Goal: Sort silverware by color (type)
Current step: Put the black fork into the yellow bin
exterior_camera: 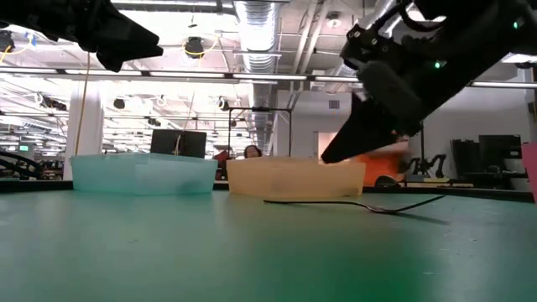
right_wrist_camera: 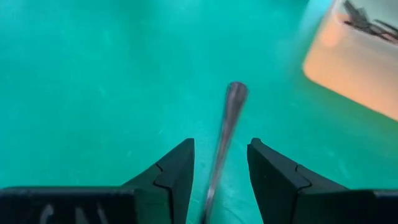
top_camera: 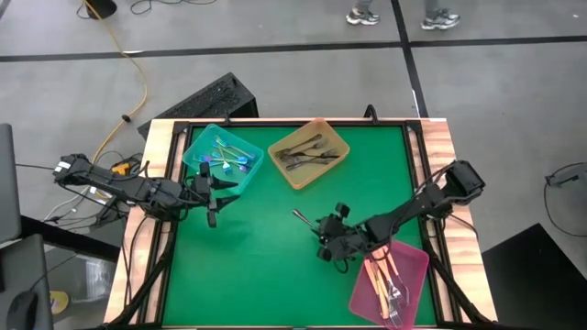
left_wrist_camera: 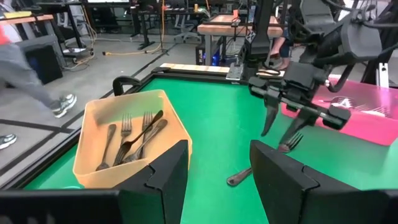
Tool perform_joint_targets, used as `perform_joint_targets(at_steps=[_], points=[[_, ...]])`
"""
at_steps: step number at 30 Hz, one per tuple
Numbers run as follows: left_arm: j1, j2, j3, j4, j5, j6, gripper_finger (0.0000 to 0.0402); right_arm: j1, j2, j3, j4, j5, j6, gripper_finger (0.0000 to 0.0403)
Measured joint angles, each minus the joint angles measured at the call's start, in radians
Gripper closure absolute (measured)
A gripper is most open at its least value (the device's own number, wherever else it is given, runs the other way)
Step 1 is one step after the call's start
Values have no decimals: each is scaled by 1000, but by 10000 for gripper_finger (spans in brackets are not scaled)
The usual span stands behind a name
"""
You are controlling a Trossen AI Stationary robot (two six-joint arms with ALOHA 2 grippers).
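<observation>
One dark grey fork (top_camera: 304, 219) lies flat on the green table, its handle end (right_wrist_camera: 235, 93) pointing toward the far-left. My right gripper (right_wrist_camera: 221, 167) is open and hangs just above it, one finger on either side of the handle, touching nothing; the low view shows the fingers (exterior_camera: 352, 143) clear of the fork (exterior_camera: 352, 202). My left gripper (left_wrist_camera: 217, 180) is open and empty, hovering at the near edge of the teal tray (top_camera: 223, 158), which holds iridescent blue utensils. The amber tray (top_camera: 308, 151) holds dark forks. The pink tray (top_camera: 390, 280) holds tan-handled ones.
Teal and amber trays sit side by side at the table's far edge, the pink tray at the near-right corner. Bare green mat (top_camera: 248, 266) lies between them. A raised black rim (top_camera: 151, 183) borders the mat. People's shoes (top_camera: 440, 18) show beyond the far edge.
</observation>
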Motion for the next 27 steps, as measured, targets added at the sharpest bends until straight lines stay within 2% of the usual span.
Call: perform_joint_targets(at_steps=[7, 12, 27], points=[[0, 5, 0, -2, 1, 0, 246, 1, 110, 1, 113, -12, 2, 234], [0, 5, 0, -1, 1, 7, 246, 1, 159, 1, 121, -13, 35, 234], [0, 5, 0, -2, 0, 13, 246, 0, 177, 2, 89, -16, 136, 236]])
